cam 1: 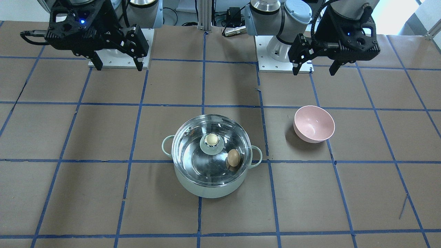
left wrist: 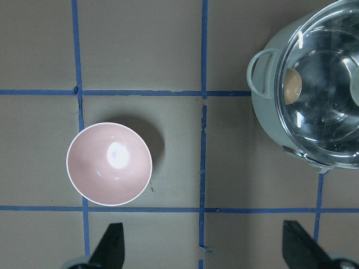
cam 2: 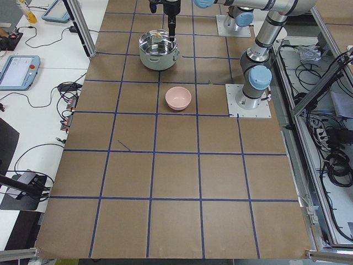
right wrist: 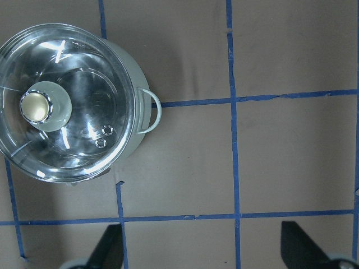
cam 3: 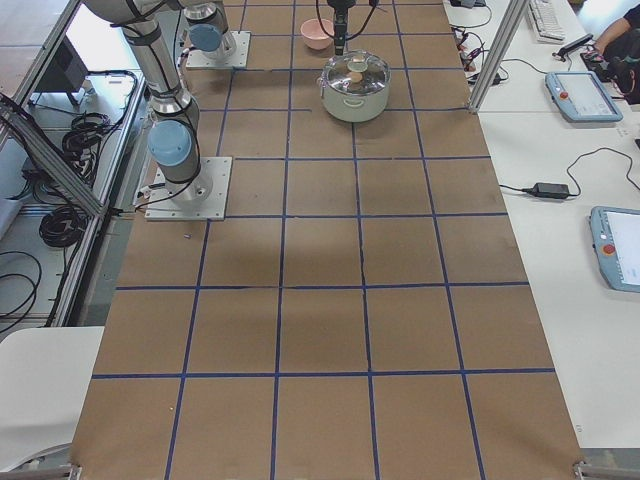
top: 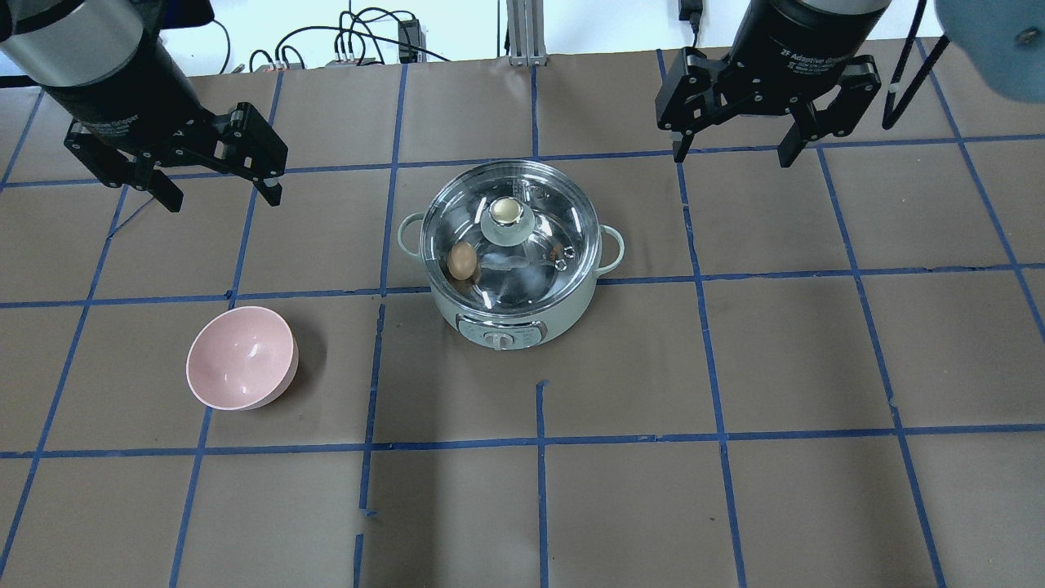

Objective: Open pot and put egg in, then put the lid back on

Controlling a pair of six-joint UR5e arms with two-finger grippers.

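Pot [cam 1: 206, 188], pale mint-green with a shiny steel inside, stands on the table [cam 1: 103, 193] about midway between the two arm bases and roughly halfway between the robot's edge and the operators' edge. Its two loop handles [cam 1: 256, 156] point toward the table's two ends, and a small dial [top: 499, 338] sits on the wall facing the robot. The clear glass lid [cam 1: 193, 155] rests on the pot's rim and closes it, with its cream-topped knob [cam 1: 211, 139] at the centre. Through the glass the tan-brown egg [cam 1: 234, 157] shows inside the pot, lying on the bottom close to the wall on the robot's left side.

A pink bowl [cam 1: 306, 137] stands upright beside the pot, apart from it, toward the table's end on the robot's left and a little nearer the robot's edge. The table is covered in brown paper crossed by blue tape lines.

The left gripper [cam 1: 314, 70] hangs above the table about as far from the robot's edge as the bowl, in front of its own base, well apart from the pot and the bowl; its jaws are spread wide and hold nothing. The right gripper [cam 1: 119, 67] hangs likewise in front of the other base, its jaws wide apart too and bare. In each wrist view the two fingertips [right wrist: 109, 246] stand far apart at the lower corners.
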